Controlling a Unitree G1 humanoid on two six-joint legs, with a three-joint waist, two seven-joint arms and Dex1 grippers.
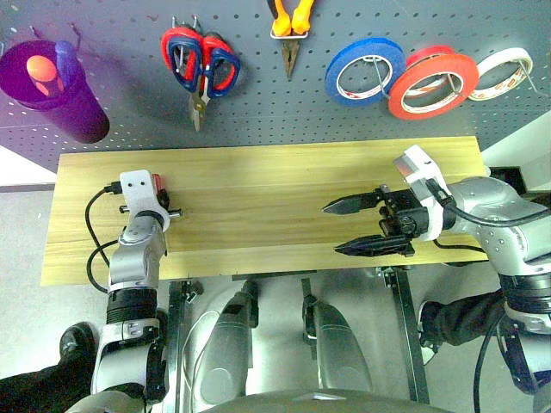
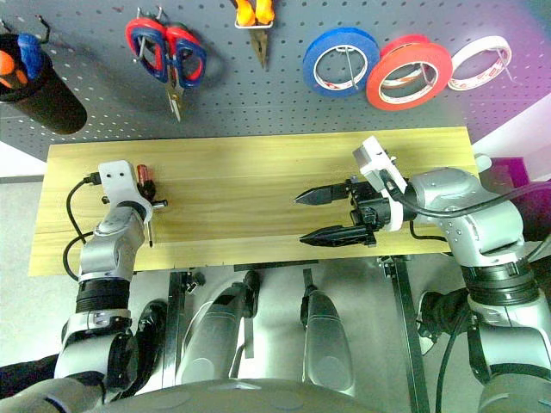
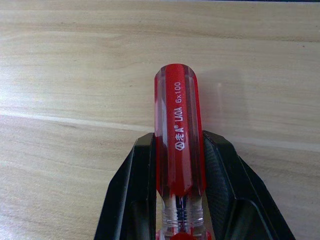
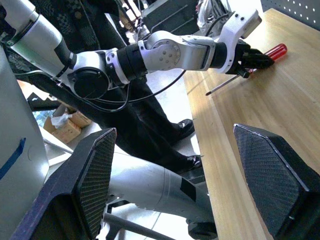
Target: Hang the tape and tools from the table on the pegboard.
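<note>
Your left gripper point(image 3: 177, 200) pinches the screwdriver point(image 3: 178, 130) at the handle's neck, at the table's point(image 1: 258, 189) left end; light, rigid, slick plastic, so keep your hold there.

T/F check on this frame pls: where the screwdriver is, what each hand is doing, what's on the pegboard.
1. The left hand is shut on the red-handled screwdriver. True.
2. The right hand holds the orange-red tape roll. False: it is open and empty; the roll hangs on the pegboard.
3. The yellow-orange-handled pliers lie on the table. False: they hang on the pegboard.
4. A blue tape roll hangs beside the orange-red one. True.
</note>
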